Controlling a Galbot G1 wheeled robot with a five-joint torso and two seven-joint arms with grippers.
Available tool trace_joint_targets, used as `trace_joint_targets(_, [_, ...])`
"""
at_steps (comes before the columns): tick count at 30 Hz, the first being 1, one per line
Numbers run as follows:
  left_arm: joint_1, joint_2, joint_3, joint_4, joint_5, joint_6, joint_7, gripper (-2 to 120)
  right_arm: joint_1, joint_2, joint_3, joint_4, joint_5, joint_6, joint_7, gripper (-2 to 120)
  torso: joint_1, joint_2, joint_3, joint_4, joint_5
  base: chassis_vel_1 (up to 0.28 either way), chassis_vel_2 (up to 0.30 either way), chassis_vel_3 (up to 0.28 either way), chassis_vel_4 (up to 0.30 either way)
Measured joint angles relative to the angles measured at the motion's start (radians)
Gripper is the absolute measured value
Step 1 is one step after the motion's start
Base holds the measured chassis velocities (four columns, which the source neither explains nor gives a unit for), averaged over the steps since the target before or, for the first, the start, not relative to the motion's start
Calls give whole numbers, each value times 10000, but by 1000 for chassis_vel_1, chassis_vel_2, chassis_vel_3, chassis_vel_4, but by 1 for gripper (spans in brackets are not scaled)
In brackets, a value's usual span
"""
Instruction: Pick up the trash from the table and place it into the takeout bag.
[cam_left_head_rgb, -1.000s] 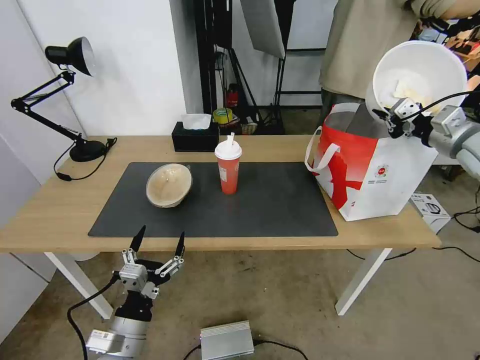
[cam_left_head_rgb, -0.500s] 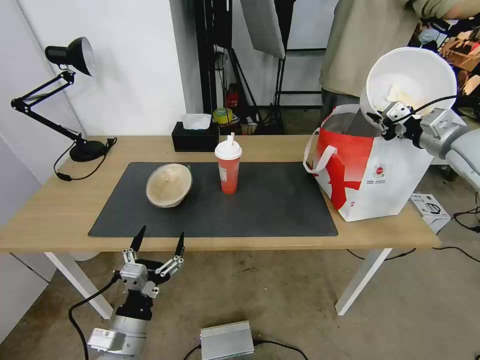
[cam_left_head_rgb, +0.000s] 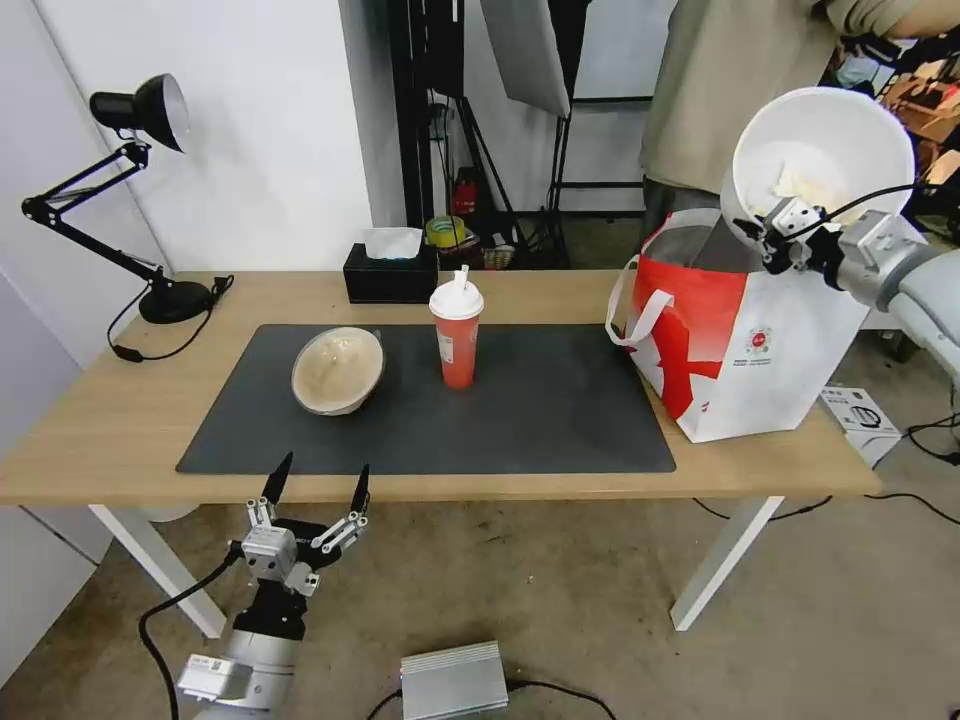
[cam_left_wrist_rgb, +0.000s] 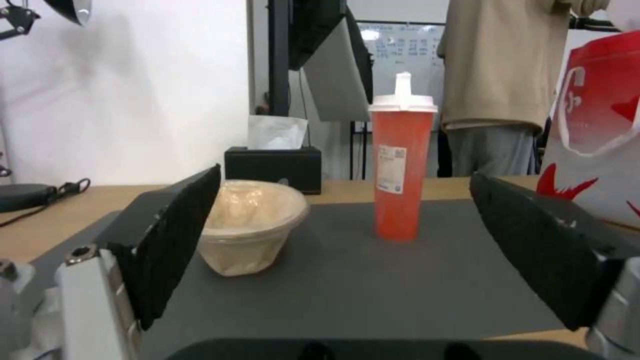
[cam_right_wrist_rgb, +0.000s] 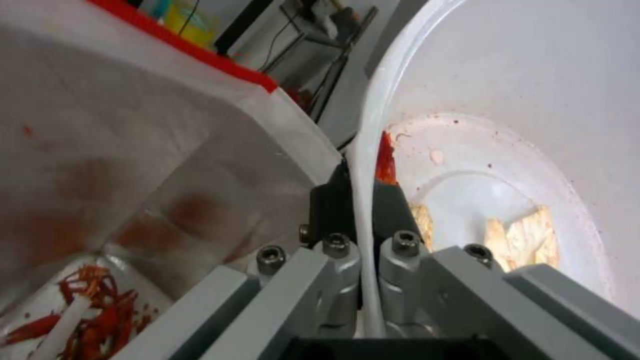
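Item: the table (cam_left_head_rgb: 120, 420), long light wood on white legs, spanning my whole view, with a dark grey mat (cam_left_head_rgb: 540, 420) laid across its middle. Item: the takeout bag (cam_left_head_rgb: 745, 345), white and red, standing open on the table's right end just beside the mat, one strap handle drooping toward the left. Item: the large white bowl (cam_left_head_rgb: 840, 135), raised above the bag's mouth at the far right, tipped so its inside faces me, pale food scraps stuck to the bottom. My right gripper (cam_left_head_rgb: 778, 232) has it by the near rim; in the right wrist view my fingers (cam_right_wrist_rgb: 390, 200) pinch that thin rim from both sides. Item: the beige bowl (cam_left_head_rgb: 338, 370), lying tilted on the left part of the mat. Item: the red drink cup (cam_left_head_rgb: 457, 335), upright with white lid and straw, just right of the beige bowl and apart from it. Item: a black tissue box (cam_left_head_rgb: 390, 272) on the table's far edge behind the cup. Item: my left gripper (cam_left_head_rgb: 314, 485), parked below the table's near edge, spread wide, holding nothing.
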Motion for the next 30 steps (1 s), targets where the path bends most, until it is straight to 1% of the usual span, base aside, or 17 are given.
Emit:
trace_joint_targets(14, [61, -91, -23, -1, 23, -68, 42, 100, 382, 91, -262, -29, 38, -18, 23, 0, 0, 0, 0, 0, 0, 0, 0, 0, 0])
trace_joint_targets(30, [78, -132, -38, 33, 38, -120, 81, 100, 150, 128, -290, 46, 13, -27, 30, 0, 0, 0, 0, 0, 1, 0, 0, 0, 0])
